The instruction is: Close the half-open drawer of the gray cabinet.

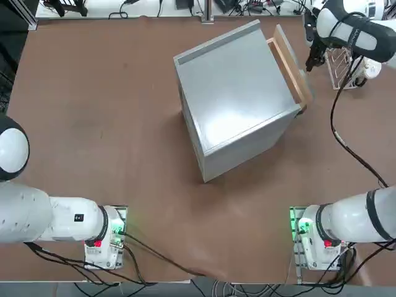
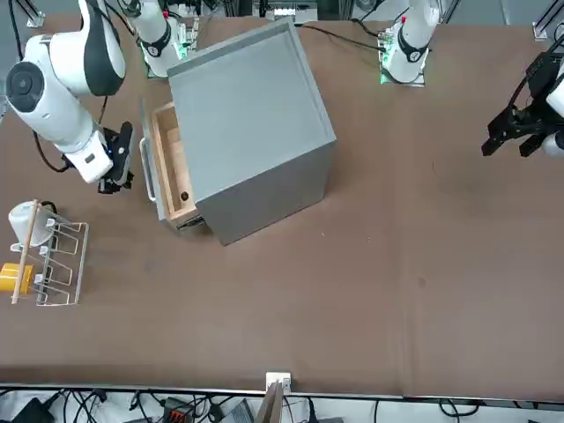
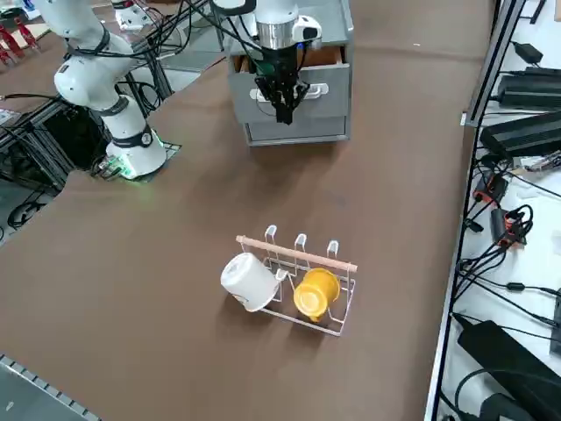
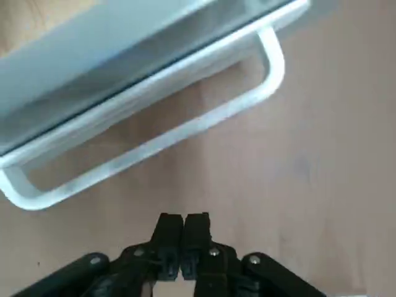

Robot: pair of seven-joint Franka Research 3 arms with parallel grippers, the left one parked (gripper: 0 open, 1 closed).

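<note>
Top view: cabinet (image 1: 238, 80) on the counter (image 1: 111, 124), beyond the middle, set at an angle. Drawer (image 1: 289, 68) sticks partway out of its right-hand side; tan rails show, front panel seen only as a thin edge. Right end effector (image 1: 314, 60) is just off the drawer front, at the rack (image 1: 339, 67); its fingers are hard to read here.

Wrist view settles that: end effector (image 4: 184, 238) closed, fingertips together, nothing between them. Same view gives the white handle (image 4: 154, 143) on the drawer front, bar apart from the fingertips, counter showing between.

Front view shows inside the drawer: wooden floor and a dark round spot (image 2: 184, 196) near one end. The handle is visible edge-on. End effector beside the drawer front, no clear contact.

Side view adds the rack's load, mostly hidden from the top: white mug (image 3: 250, 281) and yellow mug (image 3: 316, 294), pinkish rod along the rack. Here the end effector overlaps the drawer front and hides part of the handle; can't judge the gap from this one.
</note>
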